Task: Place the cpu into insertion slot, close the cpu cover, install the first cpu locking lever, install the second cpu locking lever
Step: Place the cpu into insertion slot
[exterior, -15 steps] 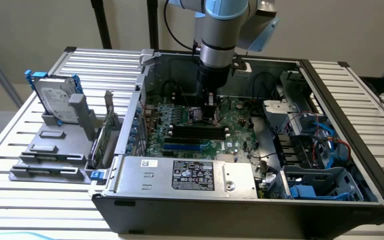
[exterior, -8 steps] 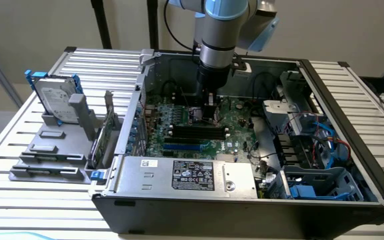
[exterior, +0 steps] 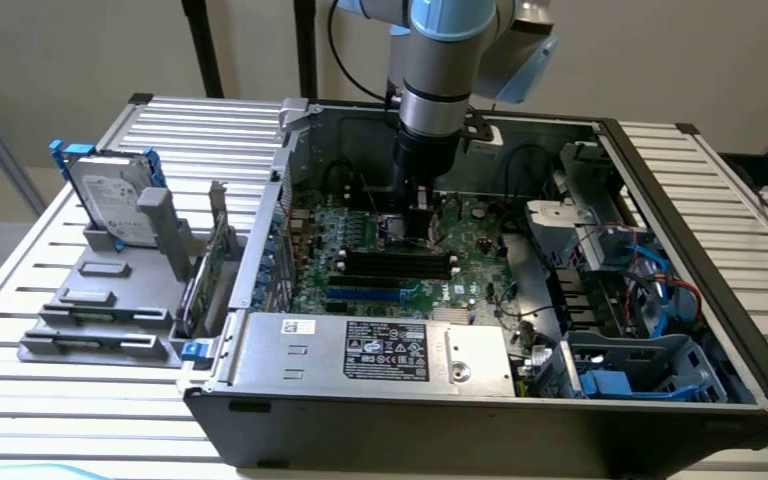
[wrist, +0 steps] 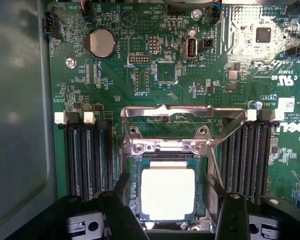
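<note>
The cpu [wrist: 167, 192], a flat square chip with a pale metal face, lies flat in the insertion slot [wrist: 133, 172] on the green board. The cpu cover [wrist: 182, 112], a thin silver frame, stands swung back off the socket, with the board showing through its cut-out. My gripper [wrist: 172, 220] is open. Its dark fingers [wrist: 117, 210] stand on either side of the chip, just above it, holding nothing. In the exterior view, the arm reaches straight down into the computer case, with the gripper [exterior: 418, 238] low over the board [exterior: 471, 260].
Long black memory slots [wrist: 85, 155] flank the socket on both sides. A coin battery [wrist: 101, 42] sits further up the board. A power supply [exterior: 371, 350], a drive cage with blue cables [exterior: 638, 280] and the case walls [exterior: 284, 180] surround the board. A hard drive [exterior: 111, 200] stands outside.
</note>
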Tool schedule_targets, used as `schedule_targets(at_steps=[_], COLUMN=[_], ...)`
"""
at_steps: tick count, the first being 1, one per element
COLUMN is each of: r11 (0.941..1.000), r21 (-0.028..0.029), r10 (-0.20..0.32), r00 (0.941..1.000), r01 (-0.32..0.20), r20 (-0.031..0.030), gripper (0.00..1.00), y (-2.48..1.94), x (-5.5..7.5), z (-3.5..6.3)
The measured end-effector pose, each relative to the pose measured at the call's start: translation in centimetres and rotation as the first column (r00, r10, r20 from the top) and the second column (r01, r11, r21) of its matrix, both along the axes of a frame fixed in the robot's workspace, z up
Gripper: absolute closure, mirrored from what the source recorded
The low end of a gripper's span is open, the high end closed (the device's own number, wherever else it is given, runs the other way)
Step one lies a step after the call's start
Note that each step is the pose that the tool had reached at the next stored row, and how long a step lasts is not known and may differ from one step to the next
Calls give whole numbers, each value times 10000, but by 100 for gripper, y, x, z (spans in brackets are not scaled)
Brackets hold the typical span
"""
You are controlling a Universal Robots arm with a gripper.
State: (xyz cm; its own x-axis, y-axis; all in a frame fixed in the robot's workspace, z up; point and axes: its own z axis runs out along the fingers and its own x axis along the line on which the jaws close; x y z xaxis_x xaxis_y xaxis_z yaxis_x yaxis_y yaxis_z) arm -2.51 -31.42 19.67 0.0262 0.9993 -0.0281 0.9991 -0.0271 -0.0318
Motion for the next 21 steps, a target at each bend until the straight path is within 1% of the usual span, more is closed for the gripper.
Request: schedule_targets(at_steps=[2,4,7,8,9,11,12,13,14,16,17,18,19,21], r11=[10000,10000,10000,10000,10000,9999,9999,9999,9999,9999,9999,9999,9999,9999], r21=[12,34,67,79,89,110,117,124,128,134,138,142,147,155], r10=[0,-1,1,0,1,0,0,0,1,0,0,0,0,1], r00=[10000,10000,10000,10000,10000,10000,10000,10000,10000,10000,10000,10000,10000,10000], r01=[0,1,-1,0,-1,0,0,0,-1,0,0,0,0,0], r20=[-2,-4,-6,-6,-6,-5,-5,-5,-6,-7,-6,-6,-5,-7], gripper=[31,31,31,34,34,46,46,58,58,70,70,76,76,87], y=[-1,0,-1,-3,-6,-16,-23,-31,-39,-60,-69,-78,-88,-103], x=[0,-2,-9,-18,-30,-70,-100,-136,-176,-262,-302,-341,-376,-434], z=[6,33,118,146,170,200,211,222,233,254,264,275,289,320])
